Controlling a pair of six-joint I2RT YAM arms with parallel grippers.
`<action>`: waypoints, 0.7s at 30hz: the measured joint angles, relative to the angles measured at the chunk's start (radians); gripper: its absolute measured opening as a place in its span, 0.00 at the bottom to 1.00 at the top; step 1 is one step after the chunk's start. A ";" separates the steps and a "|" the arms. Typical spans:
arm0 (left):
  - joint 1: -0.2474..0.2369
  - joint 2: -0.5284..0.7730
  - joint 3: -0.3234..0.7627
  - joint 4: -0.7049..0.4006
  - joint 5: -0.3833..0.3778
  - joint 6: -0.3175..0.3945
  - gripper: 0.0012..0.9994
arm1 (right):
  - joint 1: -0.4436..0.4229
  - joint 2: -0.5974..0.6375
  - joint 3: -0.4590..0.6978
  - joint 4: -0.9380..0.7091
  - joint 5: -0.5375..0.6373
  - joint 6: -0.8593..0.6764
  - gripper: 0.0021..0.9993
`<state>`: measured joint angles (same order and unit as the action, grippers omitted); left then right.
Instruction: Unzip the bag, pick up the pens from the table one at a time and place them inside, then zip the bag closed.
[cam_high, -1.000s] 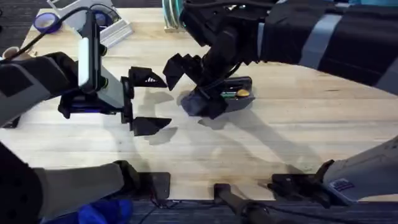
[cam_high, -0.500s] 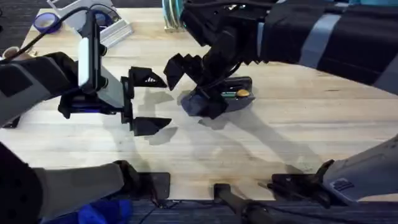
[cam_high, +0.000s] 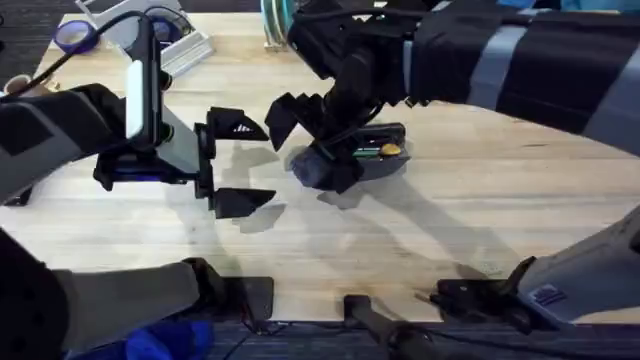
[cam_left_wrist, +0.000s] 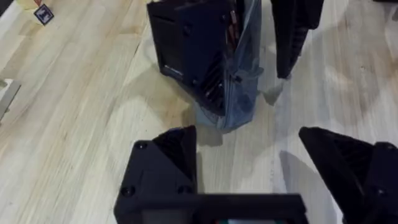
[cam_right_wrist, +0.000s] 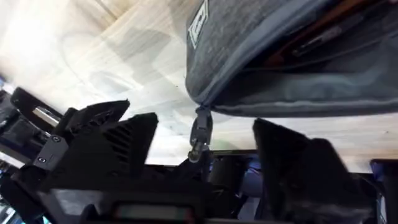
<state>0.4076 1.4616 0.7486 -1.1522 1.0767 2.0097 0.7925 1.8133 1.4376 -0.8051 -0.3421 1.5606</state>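
From a second ago my right gripper has stayed nearly still, jaws wide, over the bag lying mid-table with pens inside, zipper pull dangling ungrasped, while my left gripper waits wide at nine o'clock, so closing remains.

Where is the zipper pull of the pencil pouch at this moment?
In the right wrist view the zipper pull hangs from the rounded end of the pouch, between the right gripper's open fingers; overhead, that end faces the left gripper.
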 joint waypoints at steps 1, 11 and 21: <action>0.000 0.000 0.000 0.000 0.000 0.000 1.00 | 0.000 0.000 0.000 0.000 -0.001 0.000 0.87; 0.000 0.000 0.000 0.000 0.000 0.000 1.00 | -0.002 0.000 0.000 -0.001 -0.004 0.006 0.03; 0.000 0.000 0.000 0.000 0.000 0.000 0.99 | -0.005 0.000 0.000 0.000 -0.014 0.006 0.03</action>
<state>0.4076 1.4612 0.7486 -1.1522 1.0766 2.0098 0.7877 1.8133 1.4376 -0.8055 -0.3557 1.5669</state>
